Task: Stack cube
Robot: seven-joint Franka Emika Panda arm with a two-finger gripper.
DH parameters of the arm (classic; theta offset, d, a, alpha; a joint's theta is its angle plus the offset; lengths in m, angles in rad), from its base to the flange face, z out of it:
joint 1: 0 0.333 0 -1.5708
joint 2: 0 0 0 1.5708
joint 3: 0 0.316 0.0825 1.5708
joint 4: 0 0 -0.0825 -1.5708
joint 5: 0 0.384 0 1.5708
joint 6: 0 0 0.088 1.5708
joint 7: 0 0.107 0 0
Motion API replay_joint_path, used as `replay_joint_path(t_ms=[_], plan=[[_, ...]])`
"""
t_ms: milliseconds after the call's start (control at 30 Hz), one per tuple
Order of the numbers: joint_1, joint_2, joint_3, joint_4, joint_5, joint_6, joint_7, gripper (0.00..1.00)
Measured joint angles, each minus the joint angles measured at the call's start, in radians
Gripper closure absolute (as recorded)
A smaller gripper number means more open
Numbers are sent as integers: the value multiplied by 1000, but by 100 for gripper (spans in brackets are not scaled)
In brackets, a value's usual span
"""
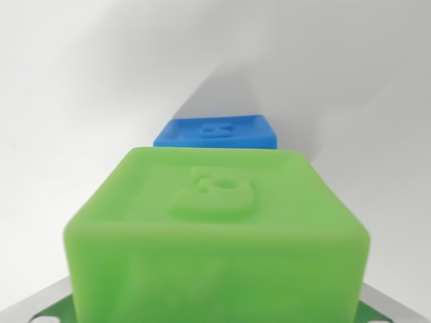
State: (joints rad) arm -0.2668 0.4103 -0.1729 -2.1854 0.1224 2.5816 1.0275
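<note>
A green cube [215, 229] with a raised figure on its top fills the lower half of the wrist view, very close to the camera and blurred at its front face. It sits in my gripper [215, 306], which appears shut on it. The fingers are hidden behind the cube, and only grey and green gripper parts show at the bottom corners. A blue cube [217, 131] with an embossed top lies on the white surface just beyond the green cube's far edge, lower down and nearly centred on it.
The white surface [74, 101] stretches all around both cubes. A grey shadow [229, 87] falls behind the blue cube.
</note>
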Motion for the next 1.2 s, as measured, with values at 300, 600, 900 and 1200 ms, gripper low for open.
replay_joint_path(t_ms=[300,600,900,1200], plan=[[-4,42,6,4,14,36,-11,100],[-8,67,12,9,22,57,-16,100],[-8,70,13,10,24,60,-17,0],[-9,70,13,10,24,60,-17,0]])
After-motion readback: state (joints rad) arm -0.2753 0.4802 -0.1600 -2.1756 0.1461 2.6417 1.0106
